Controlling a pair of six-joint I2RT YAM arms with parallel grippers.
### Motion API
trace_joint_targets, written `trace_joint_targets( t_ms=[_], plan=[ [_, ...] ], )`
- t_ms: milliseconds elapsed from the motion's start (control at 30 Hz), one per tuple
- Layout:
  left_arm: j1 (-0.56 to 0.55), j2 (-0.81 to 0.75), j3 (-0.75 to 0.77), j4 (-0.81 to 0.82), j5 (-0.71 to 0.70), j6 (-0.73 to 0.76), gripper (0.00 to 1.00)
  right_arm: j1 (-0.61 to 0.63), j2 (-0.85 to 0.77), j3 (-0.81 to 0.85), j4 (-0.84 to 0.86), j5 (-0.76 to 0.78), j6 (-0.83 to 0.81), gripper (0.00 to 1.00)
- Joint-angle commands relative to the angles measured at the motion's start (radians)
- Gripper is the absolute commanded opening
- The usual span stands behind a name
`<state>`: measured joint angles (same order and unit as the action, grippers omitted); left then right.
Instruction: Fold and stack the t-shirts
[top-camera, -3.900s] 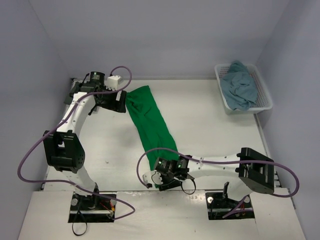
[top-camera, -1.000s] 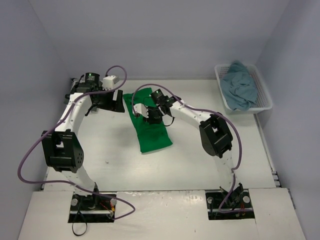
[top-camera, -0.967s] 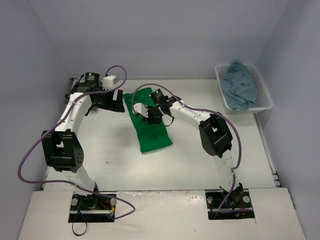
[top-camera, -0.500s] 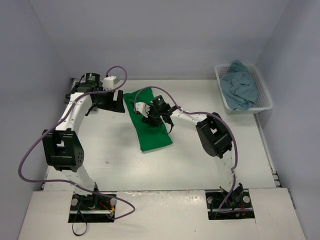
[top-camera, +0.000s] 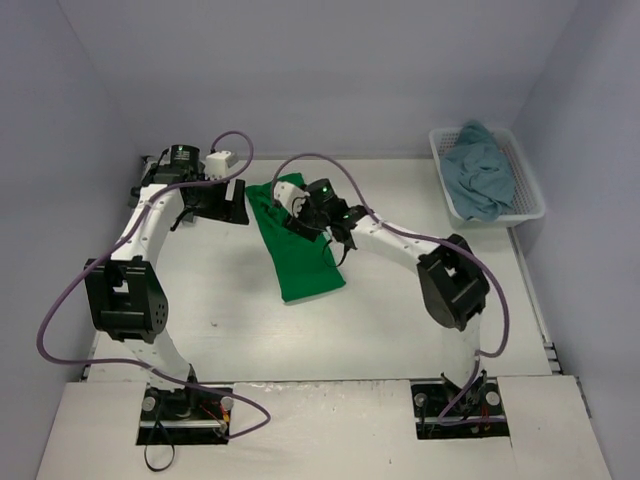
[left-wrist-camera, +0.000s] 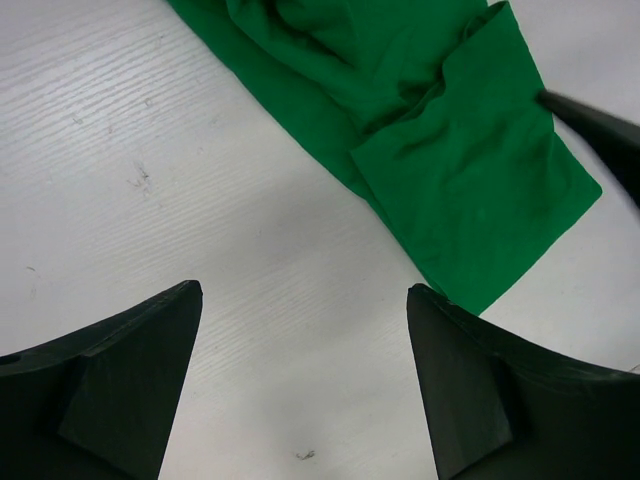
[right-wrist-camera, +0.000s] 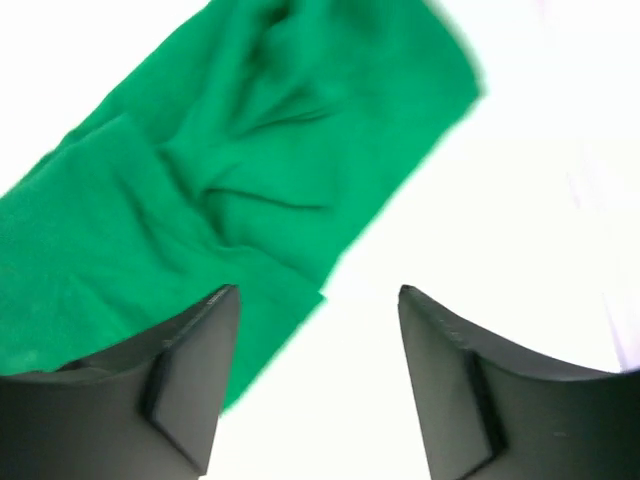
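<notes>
A folded bright green cloth t-shirt (top-camera: 305, 268) lies on the white table (top-camera: 400, 300), the right gripper (top-camera: 300, 212) above its far half. A crumpled teal-blue t-shirt (top-camera: 480, 175) fills the white lattice basket (top-camera: 530, 195).

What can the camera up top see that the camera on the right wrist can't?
Only the top view shows the whole left arm and right arm, the left fingers beside the shirt's far end, and the white basket in the far right corner with a teal t-shirt heaped in it. Only the right wrist view shows, up close, the right fingers standing wide apart with nothing between them, and the wrinkles in the cloth. Both show the green t-shirt lying on the white table.
</notes>
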<state>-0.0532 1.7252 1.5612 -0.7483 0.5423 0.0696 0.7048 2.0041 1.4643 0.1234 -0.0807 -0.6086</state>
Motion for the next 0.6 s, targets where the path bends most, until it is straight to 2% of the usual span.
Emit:
trace_joint_targets(
  t_ms=[0, 133, 267, 367, 567],
  plan=[
    [0.024, -0.015, 0.086, 0.003, 0.001, 0.002, 0.77, -0.033, -0.216, 0.038, 0.013, 0.03, 0.058, 0.63],
    [0.047, -0.036, 0.111, -0.006, 0.004, 0.004, 0.78, -0.079, -0.343, -0.01, -0.014, 0.016, 0.095, 0.71],
    [0.049, -0.067, 0.115, -0.032, -0.004, 0.042, 0.77, -0.145, -0.458, -0.088, -0.065, -0.043, 0.115, 0.72],
    [0.049, -0.102, 0.093, -0.058, 0.013, 0.085, 0.77, -0.148, -0.551, -0.203, -0.109, -0.086, 0.095, 0.72],
    [0.049, -0.248, -0.03, -0.022, 0.027, 0.131, 0.78, -0.146, -0.637, -0.392, -0.241, -0.108, 0.069, 0.71]
  ],
)
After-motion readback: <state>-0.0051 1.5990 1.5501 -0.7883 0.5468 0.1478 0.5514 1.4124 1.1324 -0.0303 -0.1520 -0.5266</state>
